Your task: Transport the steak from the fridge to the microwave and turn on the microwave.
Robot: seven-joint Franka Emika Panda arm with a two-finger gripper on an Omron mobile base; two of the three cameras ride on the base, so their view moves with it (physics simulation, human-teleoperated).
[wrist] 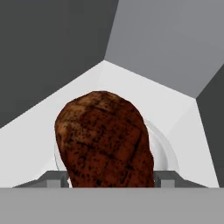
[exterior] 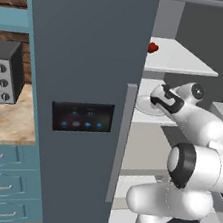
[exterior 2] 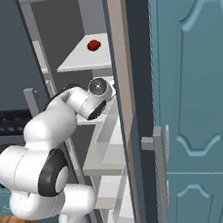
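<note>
Arm reaches into the open fridge [exterior: 91, 55], hand [wrist: 111, 181] at the middle shelf. In the hand view the steak [wrist: 105, 138] sits right between the two finger tips, lying on a white plate [wrist: 168, 153] on the white shelf; the finger tips flank it at either side near the bottom, set wide, and I can't tell if they actually press on the meat or just bracket it, so grip not confirmed. Steak itself hidden behind the wrist in both base views; plate rim [exterior: 144, 104] peeks out in the left base view. Small bright red item [exterior 2: 93, 45] on the shelf above, not the target. Step in hand, as I judge it: grasp the steak. To do it well: keep the hand centred on the lump, close evenly on its widest part, fingers low enough to catch the meat but clear of the plate rim so the plate doesn't come along; lift straight up a little before pulling back, avoid the shelf above and the door edge. Lump is rounded, could slip or roll if pinched too high. Microwave step not begun. Writing: none readable; fridge door panel [exterior: 81, 116] shows blue icons only, no brand visible. Small black oven [exterior: 3, 72] with silver knobs on the tabletop [exterior: 5, 123] at left, no labels.
</note>
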